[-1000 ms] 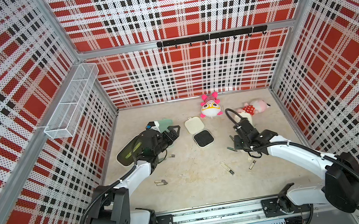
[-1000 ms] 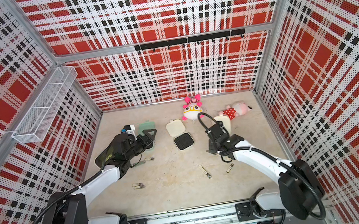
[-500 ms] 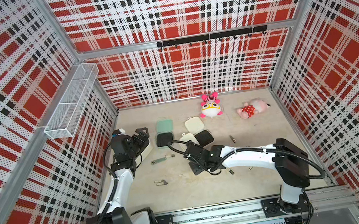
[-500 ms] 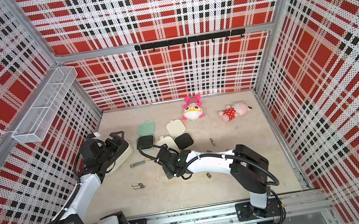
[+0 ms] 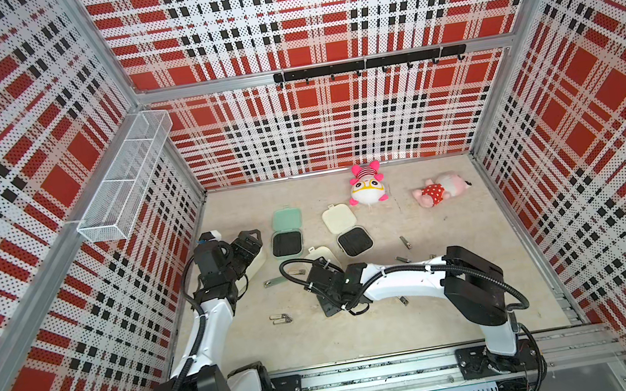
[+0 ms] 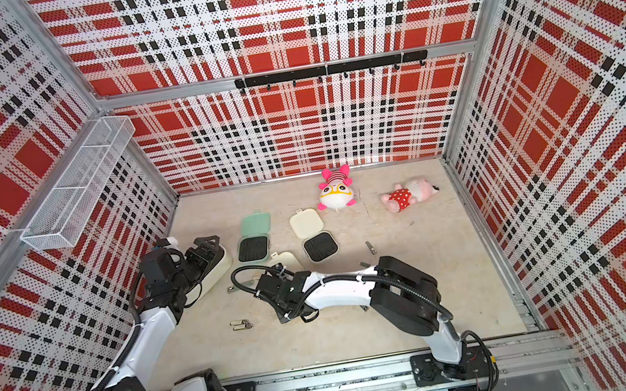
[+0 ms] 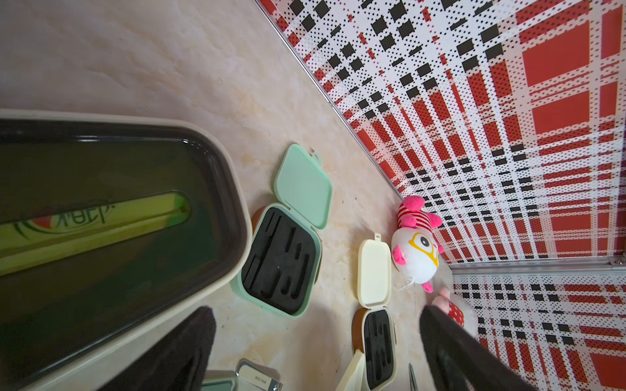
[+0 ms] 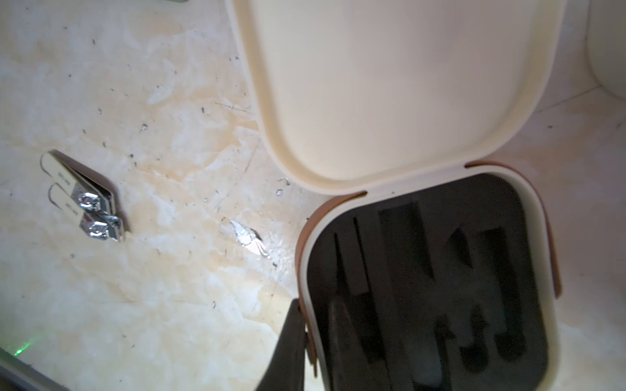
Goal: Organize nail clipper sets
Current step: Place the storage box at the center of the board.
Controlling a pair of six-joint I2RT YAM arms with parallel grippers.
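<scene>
Three nail clipper cases lie open on the beige floor: a mint case (image 5: 287, 243) (image 7: 281, 260), a cream case (image 5: 354, 240) (image 7: 377, 338), and a second cream case (image 5: 323, 253) (image 8: 389, 84) in the middle. My right gripper (image 5: 322, 302) (image 8: 313, 338) is shut on this second cream case's side wall, one finger outside and one on the black insert. Silver clippers lie loose: a pair (image 5: 281, 318) (image 8: 81, 199), a long one (image 5: 274, 282), others (image 5: 405, 241). My left gripper (image 5: 244, 242) (image 7: 311, 355) hangs open and empty above the bin's edge.
A cream bin (image 5: 256, 261) (image 7: 233, 176) with a dark green inside stands by the left wall under my left arm. Two pink plush toys (image 5: 367, 190) (image 5: 441, 194) lie at the back. A wire basket (image 5: 124, 182) hangs on the left wall.
Since a second ago my right arm has swung from the right side to the middle with the cream case. My left arm has drawn back over the bin. Little moved in the last half second.
</scene>
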